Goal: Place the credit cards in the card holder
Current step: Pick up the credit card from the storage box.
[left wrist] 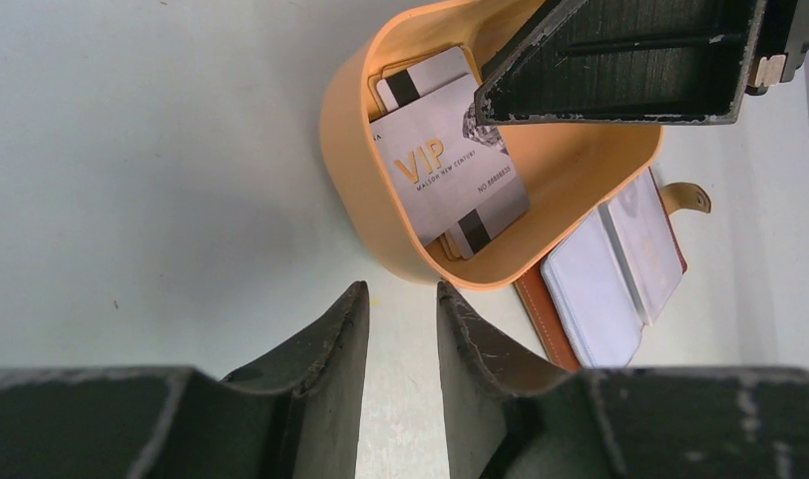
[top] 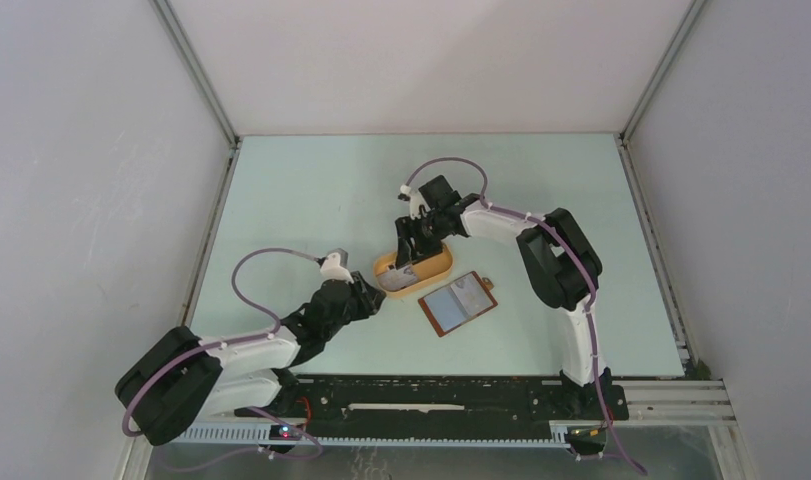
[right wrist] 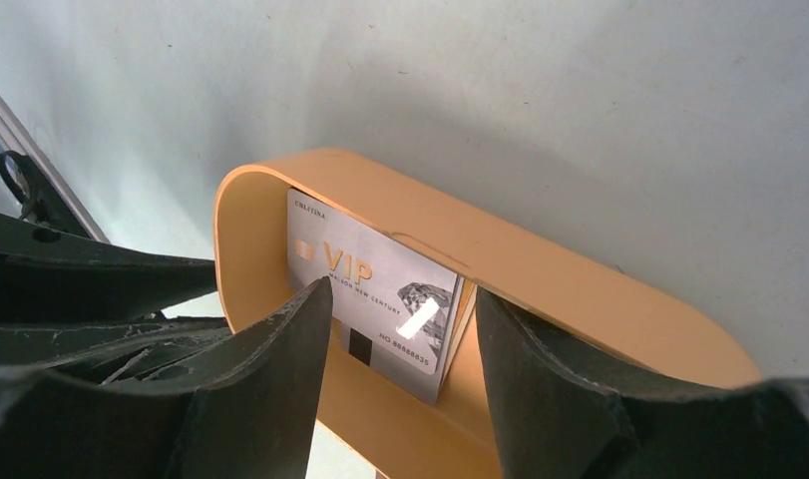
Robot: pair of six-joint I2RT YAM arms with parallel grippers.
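Because the thin, glossy silver-grey plastic credit cards lie stacked and tilted inside the smooth orange-yellow oval plastic tray, the right gripper hangs over them with its dark, scuffed jaws spread either side of the top card. Nothing is pinched yet, and the stance seems suited to taking one by its edges. The left gripper sits low at the tray's end, jaws narrowly parted over the bare matte pale table, probably to steady the light tray. The reddish-brown leather-like folding card holder lies spread flat just beside the tray, pale pockets up
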